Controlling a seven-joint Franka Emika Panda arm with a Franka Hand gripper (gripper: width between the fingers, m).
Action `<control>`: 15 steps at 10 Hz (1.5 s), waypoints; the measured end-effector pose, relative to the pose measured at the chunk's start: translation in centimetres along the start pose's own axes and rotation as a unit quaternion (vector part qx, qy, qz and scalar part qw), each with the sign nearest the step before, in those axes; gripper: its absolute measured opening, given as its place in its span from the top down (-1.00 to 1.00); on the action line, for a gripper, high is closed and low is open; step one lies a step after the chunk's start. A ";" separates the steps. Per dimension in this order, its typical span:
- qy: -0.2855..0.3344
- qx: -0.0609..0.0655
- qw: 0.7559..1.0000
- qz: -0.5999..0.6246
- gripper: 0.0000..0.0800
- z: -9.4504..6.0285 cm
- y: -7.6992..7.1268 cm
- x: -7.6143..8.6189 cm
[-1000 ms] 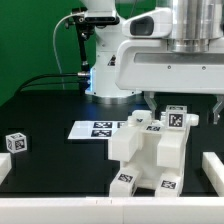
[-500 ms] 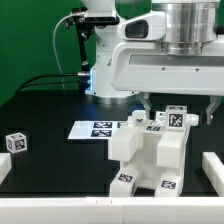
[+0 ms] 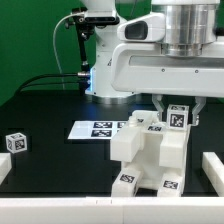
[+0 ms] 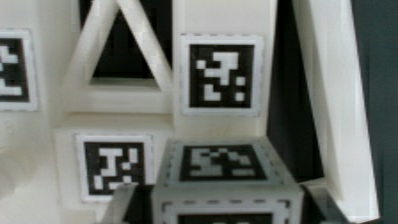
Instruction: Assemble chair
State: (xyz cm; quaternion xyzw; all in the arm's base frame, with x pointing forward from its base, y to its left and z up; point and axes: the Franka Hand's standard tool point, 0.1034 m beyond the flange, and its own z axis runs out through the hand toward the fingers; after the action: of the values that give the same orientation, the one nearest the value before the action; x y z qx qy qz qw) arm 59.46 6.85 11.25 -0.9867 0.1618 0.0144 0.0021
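- Indoors, a matt black tabletop (image 3: 45, 105) carries the work, a green wall behind it and low white rails along the near edge and at the exterior view's right.
- One white Franka arm with a grey cylindrical wrist fills the upper half of the exterior view; its own white base with black cables (image 3: 85, 30) rises behind it.
- One thin flat white marker board (image 3: 98, 128) lies on the table, its black-and-white tags partly hidden by the furniture.
- One small white tagged cube (image 3: 14, 142) sits alone, well apart, toward the exterior view's left.
- One blocky white plastic chair (image 3: 148, 155), partly built from chunky panels and blocks, stands toward the exterior view's right; at least six square tags show on it.
- The two-finger gripper (image 3: 177, 112) hangs directly above the chair's highest tagged block (image 3: 177, 118), a grey finger (image 3: 161, 107) on either side of it.
- The jaws stand narrowed about that block; whether the pads actually press on it cannot be told.
- From the wrist view, white chair panels (image 4: 222, 70) with tags fill the picture, black gaps between them.
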 end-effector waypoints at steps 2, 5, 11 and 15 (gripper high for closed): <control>0.000 0.000 0.998 0.069 0.34 0.0 0.0 0.0; 0.000 0.000 0.985 0.174 0.34 0.0 0.0 0.0; -0.001 0.000 0.936 0.351 0.34 0.1 -0.1 -0.1; -0.003 0.002 0.890 0.456 0.34 0.1 -0.3 -0.1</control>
State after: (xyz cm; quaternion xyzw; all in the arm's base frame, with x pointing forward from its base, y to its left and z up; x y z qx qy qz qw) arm 59.40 7.15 11.16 -0.8043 0.5940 0.0161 -0.0025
